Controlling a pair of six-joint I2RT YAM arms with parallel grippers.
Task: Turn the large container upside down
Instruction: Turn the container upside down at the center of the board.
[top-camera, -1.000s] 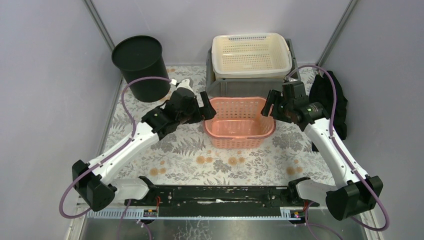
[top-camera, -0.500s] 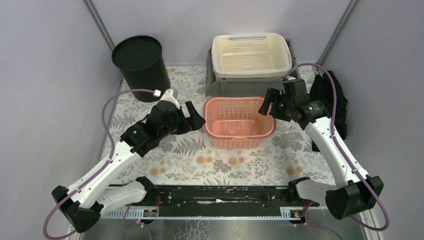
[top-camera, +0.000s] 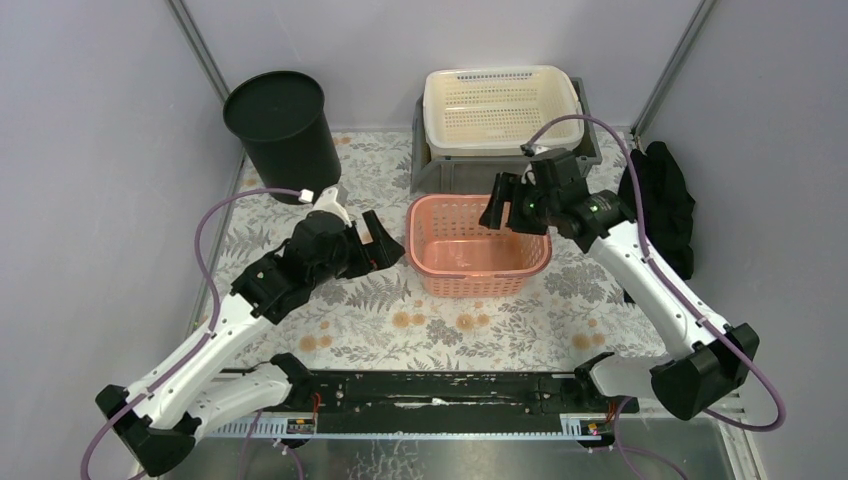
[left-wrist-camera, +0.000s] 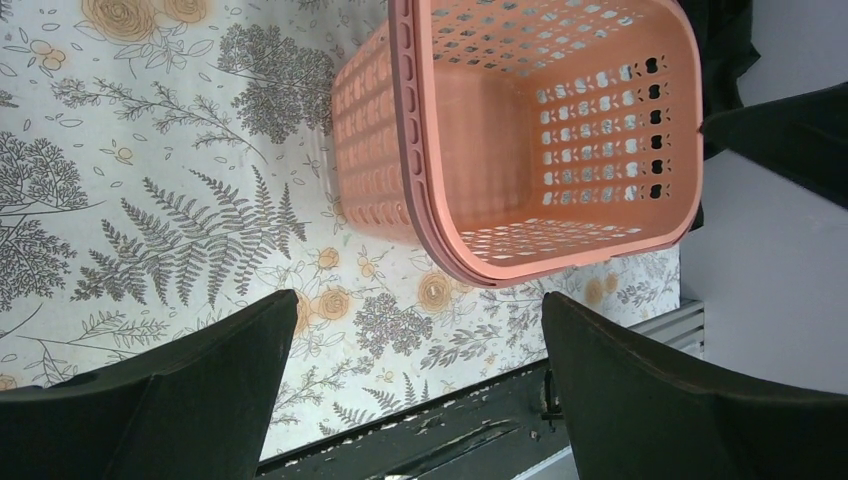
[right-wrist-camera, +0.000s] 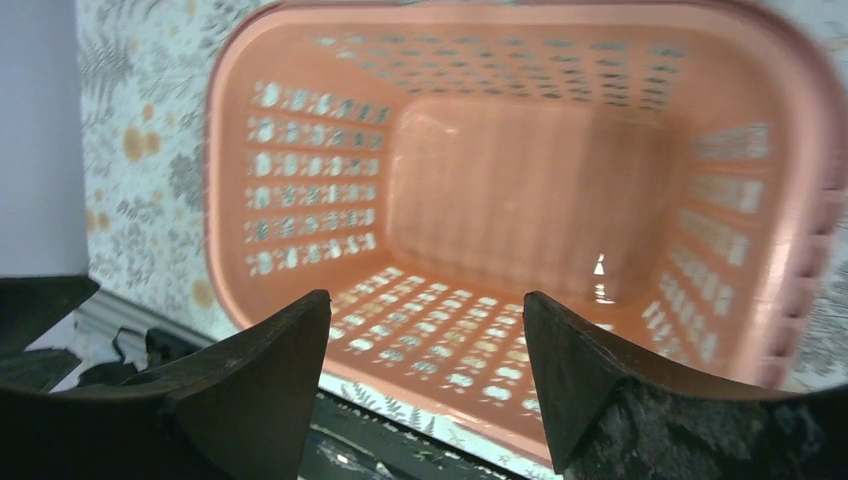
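**Inventory, placed from the pink basket, left to right**

- Black bucket (top-camera: 280, 130): smooth, round and tapered. It stands well behind and left of the basket, in the back corner.
- Left hand (top-camera: 383, 243): dark fingers spread wide, holding nothing. It is just left of the basket's left wall and apart from it.
- Worktop (top-camera: 380, 320): a floral sheet, which gives you bare surface in front of the basket.
- Pink basket (top-camera: 478, 275): your task item. It is perforated plastic, rectangular with rounded corners and a rolled rim, and it sits upright with its mouth up.
- Cream basket (top-camera: 503, 140): a slotted tray seated in the grey crate (top-camera: 470, 170), just behind the pink basket. You cannot tell whether they touch.
- Right hand (top-camera: 505, 210): fingers parted, gripping nothing. It hovers over the basket's back right rim and hides part of it.
- Black cloth (top-camera: 665, 200): crumpled, at the right wall. Its lower part is behind the arm.
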